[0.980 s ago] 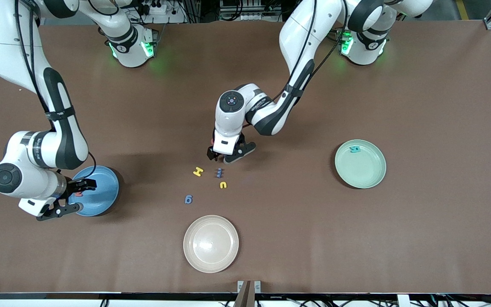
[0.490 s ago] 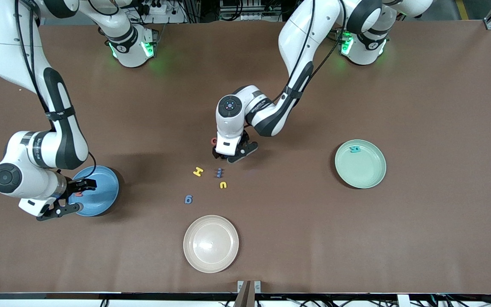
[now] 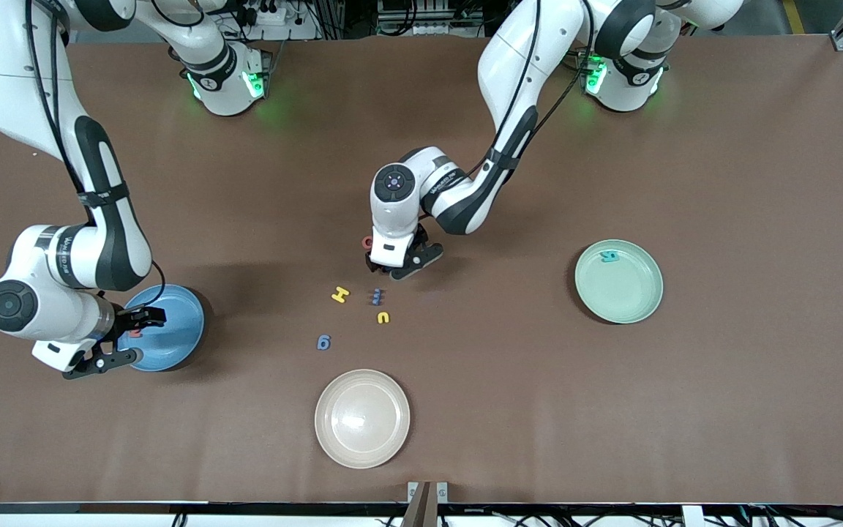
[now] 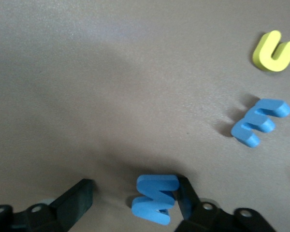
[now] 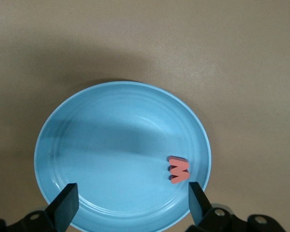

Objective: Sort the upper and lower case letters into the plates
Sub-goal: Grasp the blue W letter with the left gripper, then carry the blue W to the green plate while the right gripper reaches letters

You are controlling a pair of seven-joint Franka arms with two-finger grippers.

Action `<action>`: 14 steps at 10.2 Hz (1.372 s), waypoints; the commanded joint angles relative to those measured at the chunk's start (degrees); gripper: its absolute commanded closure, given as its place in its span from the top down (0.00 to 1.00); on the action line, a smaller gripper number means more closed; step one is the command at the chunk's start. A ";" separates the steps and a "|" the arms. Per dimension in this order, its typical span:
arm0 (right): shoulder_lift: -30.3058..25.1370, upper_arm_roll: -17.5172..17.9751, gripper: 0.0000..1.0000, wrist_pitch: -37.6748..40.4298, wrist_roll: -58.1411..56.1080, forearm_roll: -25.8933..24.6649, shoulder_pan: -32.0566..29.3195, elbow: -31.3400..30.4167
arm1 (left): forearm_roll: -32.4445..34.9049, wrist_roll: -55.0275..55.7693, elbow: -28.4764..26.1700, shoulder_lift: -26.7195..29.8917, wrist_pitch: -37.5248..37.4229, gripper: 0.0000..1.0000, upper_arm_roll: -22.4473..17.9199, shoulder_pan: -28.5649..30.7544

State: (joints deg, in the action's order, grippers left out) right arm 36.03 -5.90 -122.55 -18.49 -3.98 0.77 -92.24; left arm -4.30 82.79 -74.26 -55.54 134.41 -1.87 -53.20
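Note:
My left gripper [image 3: 391, 268] [image 4: 134, 191] is low on the table mid-way along it, open around a blue letter M [image 4: 156, 198]. One finger [image 4: 184, 195] touches the M; the other finger [image 4: 77, 198] stands apart from it. Nearer the front camera lie a blue E [image 3: 377, 296] [image 4: 258, 122], a yellow H [image 3: 340, 294], a yellow u [image 3: 383, 318] [image 4: 274, 52] and a blue letter [image 3: 324, 342]. A red letter [image 3: 367, 241] peeks out beside the left hand. My right gripper [image 3: 132, 337] [image 5: 131, 191] hangs open over the blue plate [image 3: 176, 333] [image 5: 87, 145], which holds an orange-red W [image 5: 178, 170]. The mint green plate [image 3: 630, 293] holds a teal letter [image 3: 609, 255].
A beige plate [image 3: 362, 418] sits near the table's front edge, nearer the front camera than the loose letters. The right arm's elbow and forearm [image 3: 77, 249] rise over that arm's end of the table.
The left hand has come down around the blue M and shifted slightly, uncovering the red letter. Its fingers have begun to narrow. The right arm has not moved.

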 commanded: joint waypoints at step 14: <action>-0.17 0.27 1.00 0.56 8.19 -0.33 3.96 0.39 | -1.59 -2.89 1.40 -0.54 -2.74 0.02 -0.33 0.20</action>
State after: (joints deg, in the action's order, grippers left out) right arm 36.03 -5.65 -122.58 -14.08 -3.96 3.06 -92.23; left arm -4.30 82.06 -73.31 -55.46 133.80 -1.86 -53.17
